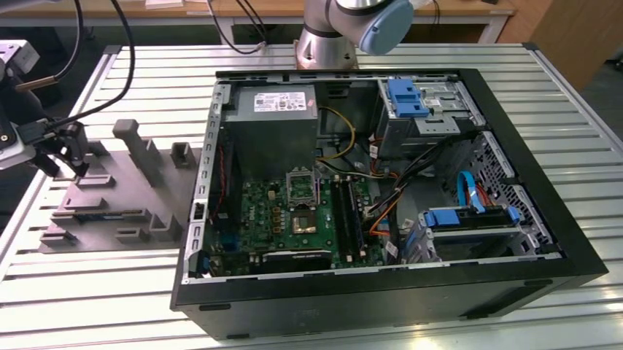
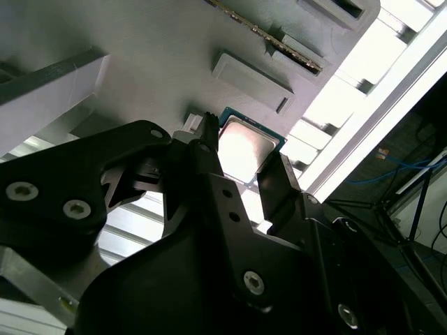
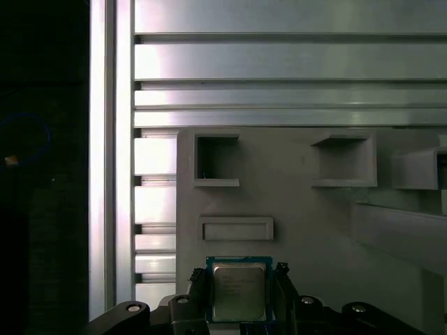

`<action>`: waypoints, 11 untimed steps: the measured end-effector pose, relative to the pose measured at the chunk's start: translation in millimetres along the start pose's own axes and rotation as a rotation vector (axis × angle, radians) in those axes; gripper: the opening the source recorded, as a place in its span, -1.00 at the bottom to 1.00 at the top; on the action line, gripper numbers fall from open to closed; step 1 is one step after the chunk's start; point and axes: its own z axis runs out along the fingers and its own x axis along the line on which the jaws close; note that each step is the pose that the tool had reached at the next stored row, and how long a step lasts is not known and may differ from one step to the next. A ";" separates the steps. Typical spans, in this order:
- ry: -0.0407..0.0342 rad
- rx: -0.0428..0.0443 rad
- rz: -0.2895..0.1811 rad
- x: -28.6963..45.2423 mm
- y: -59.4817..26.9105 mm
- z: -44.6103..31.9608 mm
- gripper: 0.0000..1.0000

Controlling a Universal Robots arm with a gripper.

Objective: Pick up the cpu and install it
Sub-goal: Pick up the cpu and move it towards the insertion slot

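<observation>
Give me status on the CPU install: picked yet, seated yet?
Done: the gripper is down at the grey fixture, at the exterior view's left, with the cpu right at it in both wrist views. In hand: the pick; whether the cpu is gripped or lifted I cannot tell. Left: the install; the socket in the computer case shows a dark centre, no cpu in it.

An open computer case [image 1: 389,299] is set centrally on the slatted table [image 1: 574,109]; a grey fixture block [image 1: 102,219] is laid beside it, by the edge at the exterior view's left.
</observation>
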 end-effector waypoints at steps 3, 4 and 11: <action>0.0003 0.0002 0.000 0.0 0.0 -1.0 -0.06; 0.0000 0.0001 0.000 0.0 0.1 -1.2 -0.06; 0.0000 0.0000 0.000 -0.1 0.2 -3.6 -0.06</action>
